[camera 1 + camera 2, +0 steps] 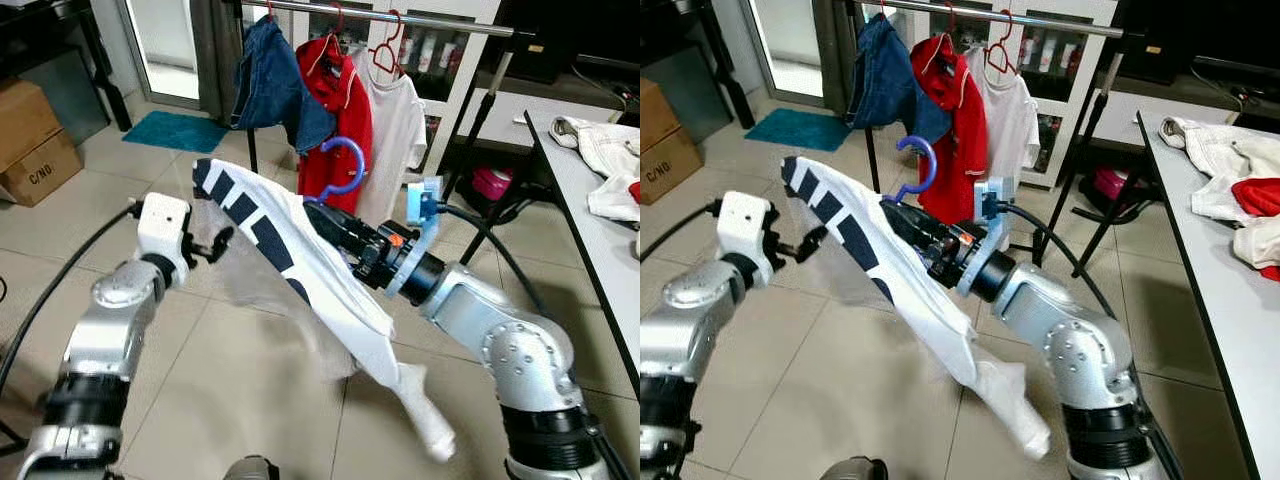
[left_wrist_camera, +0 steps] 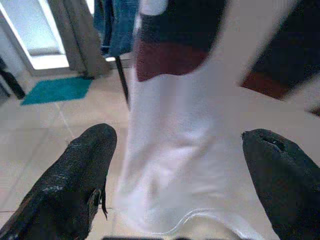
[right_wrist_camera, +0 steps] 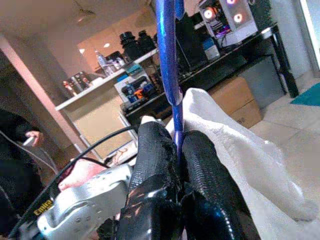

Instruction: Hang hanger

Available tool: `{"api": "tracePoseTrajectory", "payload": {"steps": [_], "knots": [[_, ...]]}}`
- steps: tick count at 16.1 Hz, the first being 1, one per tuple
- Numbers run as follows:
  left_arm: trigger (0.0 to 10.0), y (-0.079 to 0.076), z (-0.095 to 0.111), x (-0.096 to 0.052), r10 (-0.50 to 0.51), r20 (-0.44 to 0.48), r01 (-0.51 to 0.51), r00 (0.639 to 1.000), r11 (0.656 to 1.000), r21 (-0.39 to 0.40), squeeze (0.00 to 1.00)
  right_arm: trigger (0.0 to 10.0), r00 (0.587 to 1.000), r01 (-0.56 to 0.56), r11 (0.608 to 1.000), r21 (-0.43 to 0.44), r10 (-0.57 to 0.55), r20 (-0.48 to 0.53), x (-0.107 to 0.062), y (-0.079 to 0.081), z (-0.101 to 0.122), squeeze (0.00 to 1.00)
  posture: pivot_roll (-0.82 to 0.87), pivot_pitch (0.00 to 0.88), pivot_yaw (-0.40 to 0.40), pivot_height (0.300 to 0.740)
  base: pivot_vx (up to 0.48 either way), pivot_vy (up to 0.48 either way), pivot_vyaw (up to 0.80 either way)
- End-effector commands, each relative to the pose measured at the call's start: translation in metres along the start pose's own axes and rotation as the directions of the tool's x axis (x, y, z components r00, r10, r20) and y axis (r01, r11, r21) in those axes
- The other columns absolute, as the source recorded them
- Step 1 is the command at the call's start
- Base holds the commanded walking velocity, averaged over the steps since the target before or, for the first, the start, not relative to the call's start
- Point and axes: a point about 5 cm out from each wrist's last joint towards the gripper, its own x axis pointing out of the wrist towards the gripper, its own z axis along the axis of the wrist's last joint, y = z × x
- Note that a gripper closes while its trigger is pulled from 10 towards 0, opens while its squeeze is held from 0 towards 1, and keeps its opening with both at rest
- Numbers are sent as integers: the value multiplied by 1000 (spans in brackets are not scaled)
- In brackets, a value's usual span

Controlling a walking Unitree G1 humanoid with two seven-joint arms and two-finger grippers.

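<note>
**Right End Effector Grasping Blue Hanger With Striped Shirt, Below the Garment Rail**

1. Right end effector (image 1: 902, 222): clenched on the blue hanger (image 1: 343, 166). In the right wrist view the two black fingers (image 3: 202, 172) press together on the hanger's thin stem just below its hook. The silver right arm reaches from the 5 o'clock corner of the head view toward centre.

2. Hanger: held in the air at scene centre, hook upward. The hook sits below the metal rail (image 1: 420, 17) and is not on it; it shows in front of the red garment.

3. White shirt with navy stripes (image 1: 300, 265): draped over the hanger, tilted, its striped end toward 10 o'clock and its loose white end trailing down toward 5 o'clock, above the tiled floor (image 1: 220, 370).

4. Left end effector (image 1: 215, 243): released, fingers spread apart. It is at 9 o'clock from the shirt, near the striped end. In the left wrist view the white fabric lies between and beyond the two fingers (image 2: 82, 175); contact cannot be confirmed.

5. Rail, at 12 o'clock: carries three garments on hangers, in order from the robot's left: a blue denim garment (image 1: 270, 85), a red shirt (image 1: 340, 100) and a white T-shirt (image 1: 395, 125).

6. Bench (image 1: 585, 230), at 3 o'clock: white clothing (image 1: 610, 160) lies on it.

7. Cardboard boxes (image 1: 35, 140) stand at 9 o'clock; a teal mat (image 1: 180, 130) lies at 11 o'clock.
</note>
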Motion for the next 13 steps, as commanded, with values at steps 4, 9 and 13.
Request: {"api": "tracePoseTrajectory", "payload": {"steps": [4, 9, 13], "knots": [[10000, 3, 7, 5, -40, 56, 39, 998, 999, 22, 0, 10000, 997, -68, 995, 75, 65, 33, -8, 9, 5, 0, -27, 0, 1, 740, 0, 0, 0], [3373, 9, -1, 6, -60, 33, 58, 998, 997, 50, 0, 10000, 997, -77, 992, 95, 75, 31, -8, 11, 5, 0, -21, 0, -4, 740, 0, 0, 0], [0, 8, -7, 10, -105, 18, 103, 994, 992, 67, 0, 10000, 996, -85, 991, 104, 82, 34, -9, 13, 7, 0, -28, 0, 2, 740, 0, 0, 0]]}}
